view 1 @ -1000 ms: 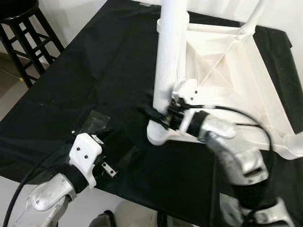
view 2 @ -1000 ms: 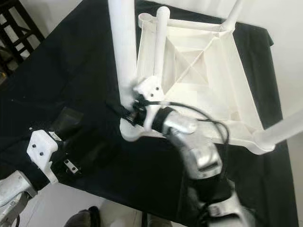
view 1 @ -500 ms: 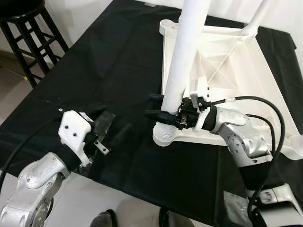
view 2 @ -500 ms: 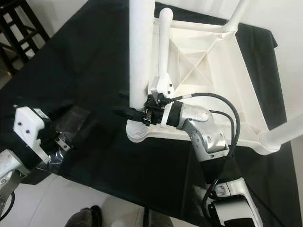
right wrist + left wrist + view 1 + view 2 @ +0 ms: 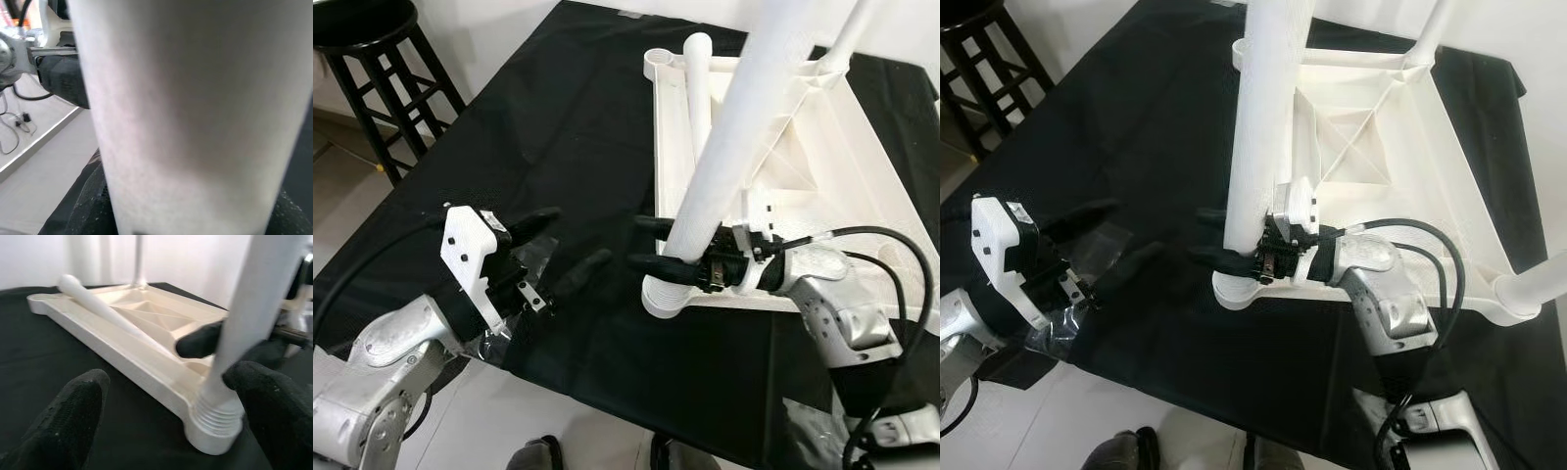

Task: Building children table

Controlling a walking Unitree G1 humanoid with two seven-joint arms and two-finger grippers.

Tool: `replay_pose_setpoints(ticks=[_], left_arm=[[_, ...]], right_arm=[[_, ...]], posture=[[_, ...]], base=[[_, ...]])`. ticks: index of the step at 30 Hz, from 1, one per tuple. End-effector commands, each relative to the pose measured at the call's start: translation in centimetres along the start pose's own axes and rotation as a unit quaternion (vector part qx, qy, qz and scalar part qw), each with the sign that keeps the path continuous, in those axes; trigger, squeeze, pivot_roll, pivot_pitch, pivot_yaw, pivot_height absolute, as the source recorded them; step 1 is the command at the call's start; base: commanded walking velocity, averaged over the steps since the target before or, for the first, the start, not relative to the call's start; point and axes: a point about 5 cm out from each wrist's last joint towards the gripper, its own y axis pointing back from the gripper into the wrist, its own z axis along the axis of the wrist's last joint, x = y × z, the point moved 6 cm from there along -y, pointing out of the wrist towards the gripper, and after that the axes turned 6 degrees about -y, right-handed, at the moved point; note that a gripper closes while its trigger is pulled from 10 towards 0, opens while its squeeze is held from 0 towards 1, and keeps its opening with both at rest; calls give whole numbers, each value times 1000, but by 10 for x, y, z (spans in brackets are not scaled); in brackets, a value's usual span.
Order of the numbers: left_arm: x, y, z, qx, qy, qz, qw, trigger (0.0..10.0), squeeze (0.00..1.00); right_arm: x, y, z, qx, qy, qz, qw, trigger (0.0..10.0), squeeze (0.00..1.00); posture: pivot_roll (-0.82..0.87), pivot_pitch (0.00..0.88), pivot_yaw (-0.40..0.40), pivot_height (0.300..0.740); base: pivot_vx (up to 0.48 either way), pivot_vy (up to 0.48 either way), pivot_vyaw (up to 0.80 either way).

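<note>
1. black cloth (image 5: 558, 117) covers the work surface; pale floor shows along its near edge, and a black stool (image 5: 372, 59) stands at about 10 o'clock from the cloth's centre.
2. white table top (image 5: 862, 196) lies upside down on the cloth, ribbed underside facing up, occupying the 1 to 3 o'clock part of the surface.
3. white table leg (image 5: 734, 147) stands tilted in the threaded corner socket (image 5: 668, 294) at the top's near left corner; threads are visible at its base in the left wrist view.
4. loose table leg (image 5: 697, 88) lies flat inside the top along its left rim, rounded end toward 12 o'clock.
5. further legs rise from the far right corner and the near right corner.
6. right gripper (image 5: 661, 243) reaches in from 3 o'clock; its black fingers sit on either side of the tilted leg just above the socket, closed around it.
7. left gripper (image 5: 570, 247) hovers over the cloth at 9 o'clock from the socket, fingers spread, holding nothing, apart from the leg.
8. clear plastic bag (image 5: 1087, 284) lies on the cloth beneath the left wrist.
</note>
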Motion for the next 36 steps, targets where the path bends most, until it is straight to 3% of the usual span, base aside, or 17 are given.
replay_pose_setpoints(ticks=[1, 6, 8, 9, 10, 11, 12, 14, 19, 23, 24, 29, 30, 33, 36], left_arm=[[-8, 2, 3, 1, 1, -24, 1000, 10000, 0], [-7, 1, 10, -4, 2, -30, 1000, 10000, 0], [-9, 1, 12, -5, 3, -36, 999, 10000, 0], [-9, 1, 12, -5, 3, -36, 999, 10000, 0], [-10, 1, 13, -5, 4, -41, 999, 10000, 0], [-11, 1, 15, -5, 6, -47, 999, 10000, 0], [-11, 1, 15, -5, 6, -47, 999, 10000, 0], [-13, 2, 16, -5, 9, -56, 998, 10000, 0], [-20, 0, 16, -4, 19, -82, 996, 10000, 0], [-22, -3, 17, -4, 22, -97, 995, 10000, 0], [-21, -7, 19, -5, 21, -108, 994, 10000, 0], [-19, -10, 21, -7, 19, -114, 993, 10000, 0], [-18, -12, 24, -10, 18, -120, 993, 10000, 0], [-18, -14, 26, -12, 17, -127, 992, 10000, 0], [-20, -19, 27, -13, 13, -146, 989, 10000, 0]], right_arm=[[1, 6, -37, 58, -43, -6, 997, 10000, 0], [-11, -2, -63, 116, -32, -92, 988, 10000, 0], [-26, -2, -78, 149, -27, -205, 967, 10000, 0], [-26, -2, -78, 149, -27, -205, 967, 10000, 0], [-42, 8, -82, 149, -37, -316, 936, 10000, 0], [-39, 20, -86, 153, -44, -387, 908, 10000, 0], [-39, 20, -86, 153, -44, -387, 908, 10000, 0], [-31, 35, -87, 146, -58, -454, 877, 10000, 0], [-33, 41, -84, 119, -68, -479, 867, 10000, 0], [-35, 39, -83, 101, -75, -475, 871, 10000, 0], [-35, 33, -76, 59, -84, -454, 885, 10000, 0], [-32, 27, -65, 9, -94, -426, 900, 10000, 0], [-28, 23, -59, -14, -101, -398, 912, 10000, 0], [-22, 21, -56, -18, -103, -370, 923, 10000, 0], [-10, 24, -48, 5, -89, -255, 963, 10000, 0]], posture=[[-2, 260, -6, 740], [-1, 260, -10, 740], [1, 260, -13, 740], [1, 260, -13, 740], [2, 260, -18, 740], [5, 262, -21, 740], [5, 262, -21, 740], [-7, 259, -11, 740], [-10, 254, -6, 740], [-12, 238, -3, 740], [-10, 230, -2, 740], [-11, 227, 4, 740], [-13, 228, 10, 740], [-15, 227, 16, 740], [-19, 228, 22, 740]], base=[[0, 0, 0], [0, 0, 0], [0, 0, 0], [0, 0, 0], [0, 0, 0], [0, 0, 0], [0, 0, 0], [0, 0, 0], [0, 0, 0], [0, 0, 0], [0, 0, 0], [0, 0, 0], [0, 0, 0], [0, 0, 0], [0, 0, 0]])
